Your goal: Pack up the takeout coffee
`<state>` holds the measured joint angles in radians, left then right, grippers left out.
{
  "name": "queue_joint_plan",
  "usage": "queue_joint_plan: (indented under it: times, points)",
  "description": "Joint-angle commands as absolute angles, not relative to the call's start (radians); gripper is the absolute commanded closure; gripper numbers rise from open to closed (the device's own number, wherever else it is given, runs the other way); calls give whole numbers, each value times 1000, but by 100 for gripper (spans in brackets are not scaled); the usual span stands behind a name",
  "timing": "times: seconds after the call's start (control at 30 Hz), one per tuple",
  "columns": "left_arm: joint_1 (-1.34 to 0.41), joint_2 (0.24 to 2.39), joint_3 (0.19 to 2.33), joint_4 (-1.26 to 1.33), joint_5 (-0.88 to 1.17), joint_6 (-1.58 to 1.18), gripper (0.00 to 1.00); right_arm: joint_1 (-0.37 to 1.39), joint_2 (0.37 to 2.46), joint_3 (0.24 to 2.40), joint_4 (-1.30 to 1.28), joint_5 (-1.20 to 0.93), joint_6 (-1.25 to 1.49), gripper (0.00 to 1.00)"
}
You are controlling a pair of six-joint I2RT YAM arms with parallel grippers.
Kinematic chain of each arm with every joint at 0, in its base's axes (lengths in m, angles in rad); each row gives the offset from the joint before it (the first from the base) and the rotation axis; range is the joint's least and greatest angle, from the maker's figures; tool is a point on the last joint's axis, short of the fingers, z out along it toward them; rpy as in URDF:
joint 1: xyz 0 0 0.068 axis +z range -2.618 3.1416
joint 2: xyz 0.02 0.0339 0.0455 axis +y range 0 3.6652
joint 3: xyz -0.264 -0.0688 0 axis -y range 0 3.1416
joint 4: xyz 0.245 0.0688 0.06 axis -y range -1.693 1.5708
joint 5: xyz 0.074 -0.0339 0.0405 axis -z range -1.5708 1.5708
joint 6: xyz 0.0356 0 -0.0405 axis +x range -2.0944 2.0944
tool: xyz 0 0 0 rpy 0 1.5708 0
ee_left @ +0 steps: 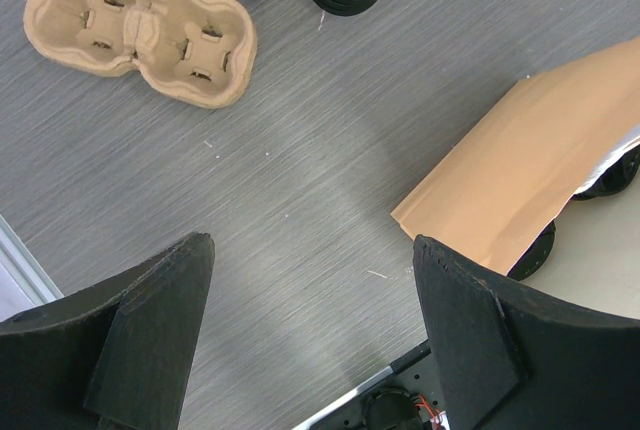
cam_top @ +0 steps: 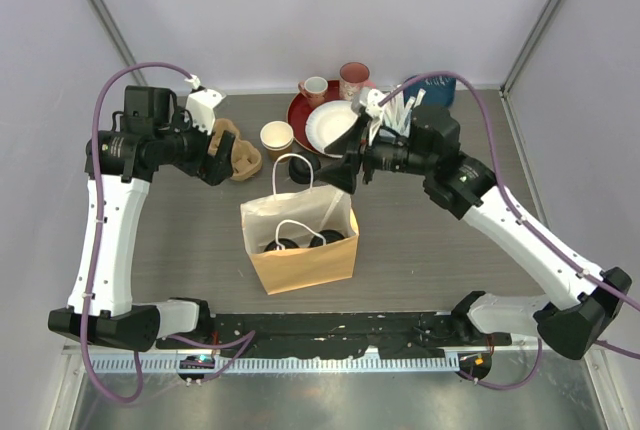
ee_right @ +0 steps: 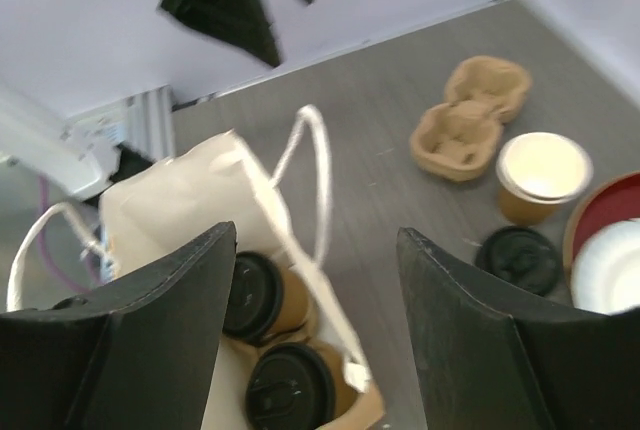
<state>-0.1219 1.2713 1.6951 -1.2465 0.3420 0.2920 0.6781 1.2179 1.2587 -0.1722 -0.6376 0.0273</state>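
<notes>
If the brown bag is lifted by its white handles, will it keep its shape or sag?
Probably it sags a little: the paper bag has thin walls, and its rim looks bent in the right wrist view. The handles look like soft cord, so likely floppy. Two lidded cups at the bottom should keep it hanging upright.

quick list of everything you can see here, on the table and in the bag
paper bag: one, tan with white handles, centre, open
lidded coffee cups: two, tan with black lids, inside the bag
open coffee cups: two, stacked, tan, white inside, behind the bag
loose lids: a small stack, black, beside the open cups
cup carrier: one, brown, empty, back left
plates: two, white on red, back centre
mugs: two, pink and white, behind the plates
straw cup: one, blue, white straws, back right
left claw: open, empty, left of the bag
right claw: open, empty, above the bag
</notes>
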Motion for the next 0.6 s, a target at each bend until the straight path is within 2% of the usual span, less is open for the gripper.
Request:
queue_joint_plan:
  times: [0.0,0.07,0.13,0.17,0.2,0.3,0.57]
  points:
    - [-117,1255,1697,-1233,367,301,16,611,1197,1397,-232,-467,8,30]
    - [-117,1253,1697,-1233,367,302,16,540,1204,1428,-262,-346,24,31]
    - [-115,1250,1695,-1235,365,302,16,455,1238,1463,-285,-266,23,36]
    - [-117,1250,1695,-1233,367,302,16,430,1253,1471,-305,-164,17,40]
    - [-115,1252,1694,-1235,368,302,16,410,1300,1482,-317,-100,9,51]
    - [-117,1249,1687,-1235,368,304,16,339,1379,1497,-364,32,32,62]
    - [-117,1252,1681,-1232,364,308,15,281,1548,1474,-261,69,198,63]
